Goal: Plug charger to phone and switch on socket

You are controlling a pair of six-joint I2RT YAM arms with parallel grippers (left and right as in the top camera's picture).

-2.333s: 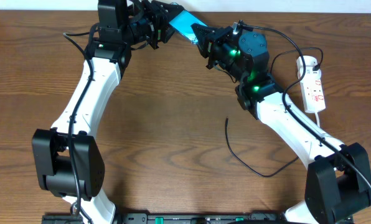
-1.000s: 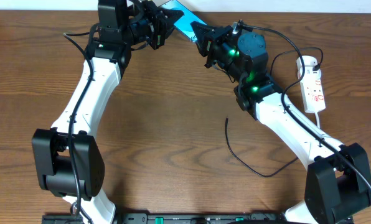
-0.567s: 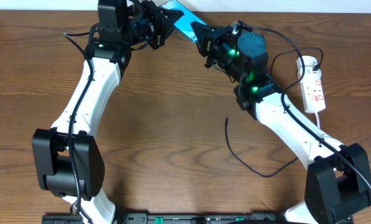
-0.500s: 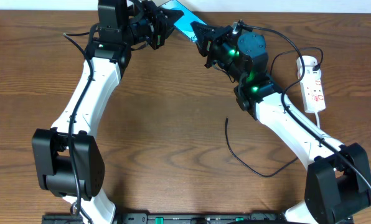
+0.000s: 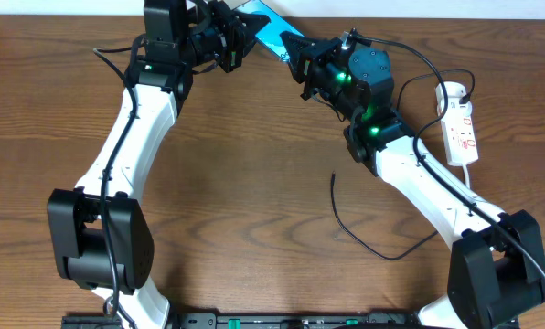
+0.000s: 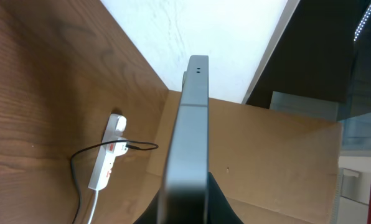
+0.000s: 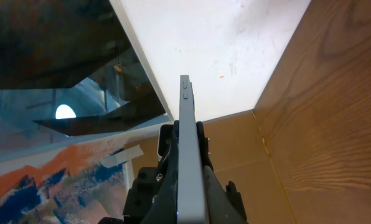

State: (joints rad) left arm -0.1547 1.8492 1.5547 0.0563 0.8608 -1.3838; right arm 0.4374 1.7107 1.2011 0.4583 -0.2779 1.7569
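- Overhead view: the left gripper (image 5: 243, 32) and the right gripper (image 5: 289, 46) are both squeezed tight on the phone (image 5: 267, 33). They hold it between them, up by the far edge of the bench (image 5: 254, 164).
- A little over two seconds ago the phone sat a bit nearer to the middle. It has slid a little toward the far edge, and for the last second nothing has moved at all.
- The charger (image 5: 364, 239) lies on the bench with its loose tip (image 5: 334, 176) pointing at nothing, well apart from the phone. Nobody is holding it.
- The socket (image 5: 461, 128) lies over on the right side, untouched.
- Left wrist view: the phone (image 6: 188, 137) shows thin, edge on, pinched in the left gripper. The socket (image 6: 106, 158) lies far off on the bench.
- Right wrist view: the phone (image 7: 187, 143) is edge on again, pinched in the right gripper.
- I think both arms are busy just holding, so one must let go and fetch the charger. Plugging in and switching on are not done yet.
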